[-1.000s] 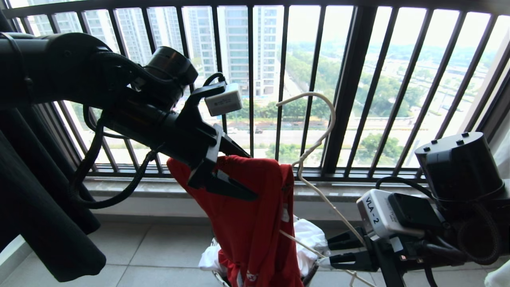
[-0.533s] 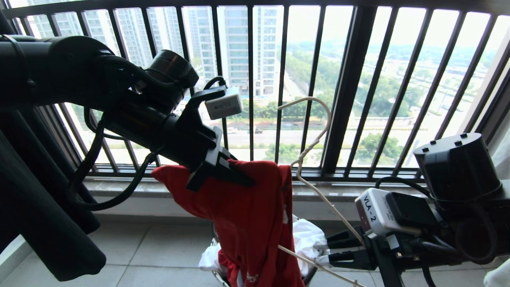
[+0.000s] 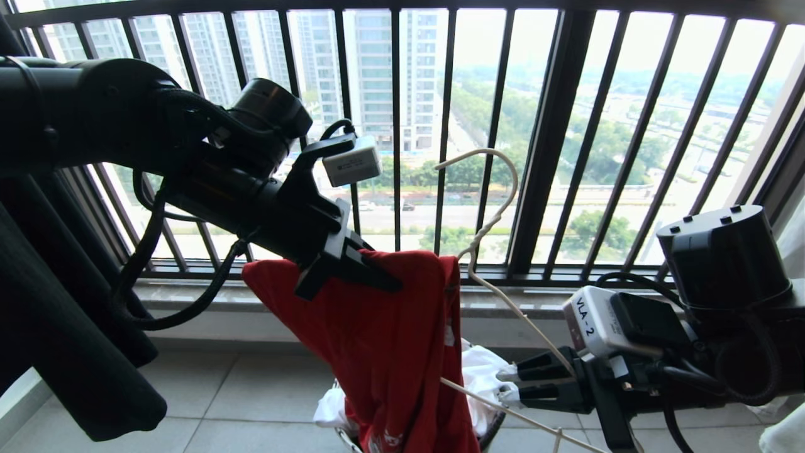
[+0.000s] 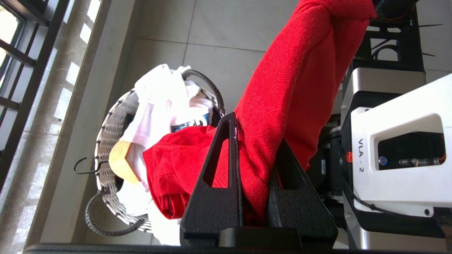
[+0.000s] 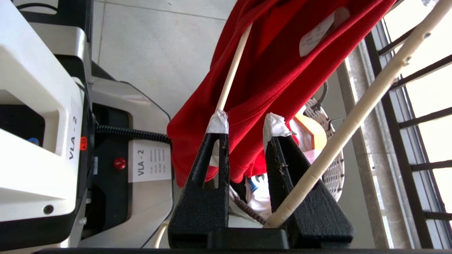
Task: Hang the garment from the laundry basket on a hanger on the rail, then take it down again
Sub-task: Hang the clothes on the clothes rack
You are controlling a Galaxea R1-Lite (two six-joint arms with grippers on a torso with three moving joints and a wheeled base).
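Between the two tools hangs the garment — its upper edge is pinched in the left tool, whose black fingers are closed tight on a fold of the red cloth, and from there the shirt drapes down toward the floor. Its lower part trails into the laundry basket, which sits on the tiled floor below both tools, with a white garment heaped inside.

Just beside the left tool, on the side nearer the right one, the hanger stands tilted, its hook up against the window railing. One white arm of it slants down to the right tool and sits wedged at the base of the taped fingers — those fingers are nearly together, gripping the hanger. The other arm runs into the red cloth. Beyond the railing lie tower blocks and trees.
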